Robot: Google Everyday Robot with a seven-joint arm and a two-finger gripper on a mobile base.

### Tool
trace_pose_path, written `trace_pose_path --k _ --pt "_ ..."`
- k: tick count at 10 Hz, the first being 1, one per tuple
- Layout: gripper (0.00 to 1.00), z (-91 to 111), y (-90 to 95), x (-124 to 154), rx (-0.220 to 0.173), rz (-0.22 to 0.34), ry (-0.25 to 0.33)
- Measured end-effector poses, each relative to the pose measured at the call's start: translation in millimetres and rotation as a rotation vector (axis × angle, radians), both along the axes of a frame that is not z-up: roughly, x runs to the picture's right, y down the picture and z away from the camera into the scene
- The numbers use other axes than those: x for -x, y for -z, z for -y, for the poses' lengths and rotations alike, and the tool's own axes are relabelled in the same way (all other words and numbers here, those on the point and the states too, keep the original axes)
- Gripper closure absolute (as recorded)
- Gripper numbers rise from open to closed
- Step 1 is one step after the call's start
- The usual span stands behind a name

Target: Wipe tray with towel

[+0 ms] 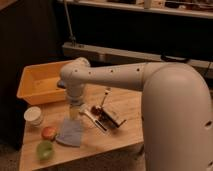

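Arm [150,82]: the biggest thing in view. It reaches in from the right and bends down over the left half of the table, likely so the wrist drops straight onto the cloth.
Table [127,105]: a wooden top that carries everything.
Tray [40,96]: orange-yellow, on the far left corner of the table, open side up. Its long axis runs left to right, slightly skewed to the table edge. It is parked clear of the clutter, but its floor is not free for a wiping pass (a dark grey-blue object sits inside near the front edge, partly hidden by the arm).
Towel [70,133]: pale blue-grey, lying flat on the near left part of the table, near the tray but apart from it. It is roughly square with no real long axis, and one corner points toward the far side. Not yet picked up, by my reading.
Gripper [74,112]: pointing down, just above the far corner of the towel, between tray and towel. The fingers stand apart with nothing between them, which suits a pinch from above.
Tools [106,118]: a dark cluster right of the towel, out of the way.
Cup [34,115]: white, upright, left of the towel.
Red and green bits [46,142]: at the near left edge, kind unclear.
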State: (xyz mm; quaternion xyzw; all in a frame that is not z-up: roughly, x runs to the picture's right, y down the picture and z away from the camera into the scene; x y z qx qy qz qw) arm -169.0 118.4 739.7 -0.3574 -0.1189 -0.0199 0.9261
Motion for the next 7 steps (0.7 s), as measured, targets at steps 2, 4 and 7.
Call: trace_pose_path --k 2,4,7 --pt "0.35 -24 -5.1 6 -0.063 0.109 0.022" --pt "0.35 -34 -7.1 16 -0.105 0.171 0.046" --pt "0.35 -46 -20.4 38 -0.117 0.203 0.086"
